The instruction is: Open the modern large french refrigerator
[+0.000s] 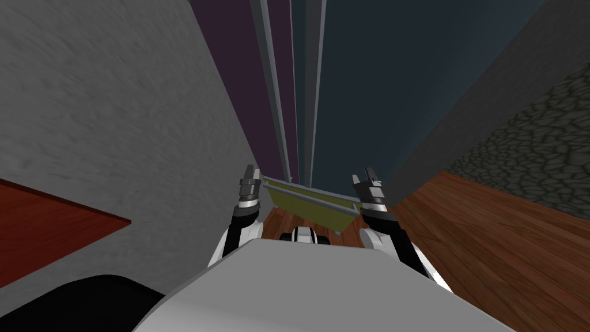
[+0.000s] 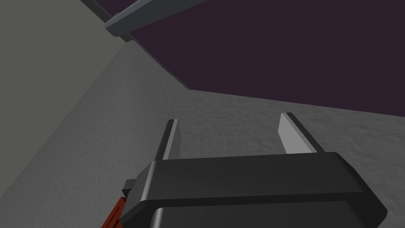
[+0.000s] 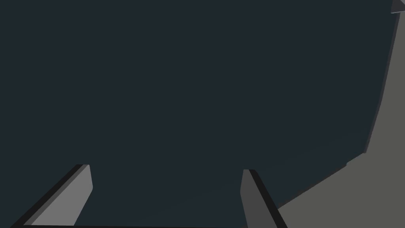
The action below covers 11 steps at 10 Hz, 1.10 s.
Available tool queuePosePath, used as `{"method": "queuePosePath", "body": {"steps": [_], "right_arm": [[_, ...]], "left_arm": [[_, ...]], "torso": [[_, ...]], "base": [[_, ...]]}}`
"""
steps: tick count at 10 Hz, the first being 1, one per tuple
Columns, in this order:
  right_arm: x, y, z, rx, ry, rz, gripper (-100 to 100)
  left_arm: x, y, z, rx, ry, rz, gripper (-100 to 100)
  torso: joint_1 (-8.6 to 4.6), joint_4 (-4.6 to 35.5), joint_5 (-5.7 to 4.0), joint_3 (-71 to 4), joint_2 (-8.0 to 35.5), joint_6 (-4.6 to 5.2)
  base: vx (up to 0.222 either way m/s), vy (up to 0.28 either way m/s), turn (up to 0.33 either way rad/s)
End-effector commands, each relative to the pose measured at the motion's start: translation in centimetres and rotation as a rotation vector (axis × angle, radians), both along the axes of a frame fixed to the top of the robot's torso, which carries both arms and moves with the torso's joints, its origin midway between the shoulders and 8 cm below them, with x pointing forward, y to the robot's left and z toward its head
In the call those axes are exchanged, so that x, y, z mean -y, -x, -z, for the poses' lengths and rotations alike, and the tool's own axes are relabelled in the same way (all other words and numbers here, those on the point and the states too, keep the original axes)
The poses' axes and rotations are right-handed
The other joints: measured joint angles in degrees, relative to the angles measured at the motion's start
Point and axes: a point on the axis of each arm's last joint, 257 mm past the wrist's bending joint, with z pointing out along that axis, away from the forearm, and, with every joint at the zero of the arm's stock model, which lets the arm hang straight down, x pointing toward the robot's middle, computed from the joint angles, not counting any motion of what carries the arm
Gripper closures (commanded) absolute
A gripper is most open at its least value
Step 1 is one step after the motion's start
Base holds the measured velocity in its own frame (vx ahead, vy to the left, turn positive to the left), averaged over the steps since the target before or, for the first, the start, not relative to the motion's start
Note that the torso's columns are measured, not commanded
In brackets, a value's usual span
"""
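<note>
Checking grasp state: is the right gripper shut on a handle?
No: the right gripper stands open and empty before the dark blue door.

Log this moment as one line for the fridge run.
stage: pre-grasp | left jaws: open, by purple door | right jaws: open, at dark blue door | handles: ungrasped

I see a dark purple door (image 1: 239,69) beside a slate-blue door (image 1: 374,75), an olive drawer (image 1: 311,210) below them, brown wood-grain floor (image 1: 495,242), and a cobble-patterned grey wall (image 1: 541,150) at right.

Dim, even light all round. The head view's wide lens splays the grey wall (image 1: 115,115) cornerward. The refrigerator (image 1: 357,86) reads very dark.
</note>
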Motion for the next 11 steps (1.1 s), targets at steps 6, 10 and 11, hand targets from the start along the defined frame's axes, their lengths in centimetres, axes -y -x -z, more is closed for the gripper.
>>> {"method": "queuePosePath", "body": {"steps": [6,10,11], "right_arm": [[-1.2,-1.0,1.8,-0.018,0.266,0.076,-100],[-1.7,-1.4,2.9,-0.02,0.4,0.121,-100],[-2.0,-1.6,3.5,-0.019,0.456,0.135,-100]], "left_arm": [[0.0,0.0,0.0,0.0,0.0,0.0,0],[0.0,0.0,0.0,0.0,0.0,0.0,0],[0.0,0.0,0.0,0.0,0.0,0.0,0]], "torso": [[-0.03,0.0,-0.01,0.0,0.0,0.0],[-0.04,0.0,-0.01,0.0,0.0,0.0],[-0.04,0.0,-0.01,0.0,0.0,-0.01]], "base": [[0.018,0.024,-0.044],[0.018,0.026,-0.048],[0.016,0.03,-0.057]]}}
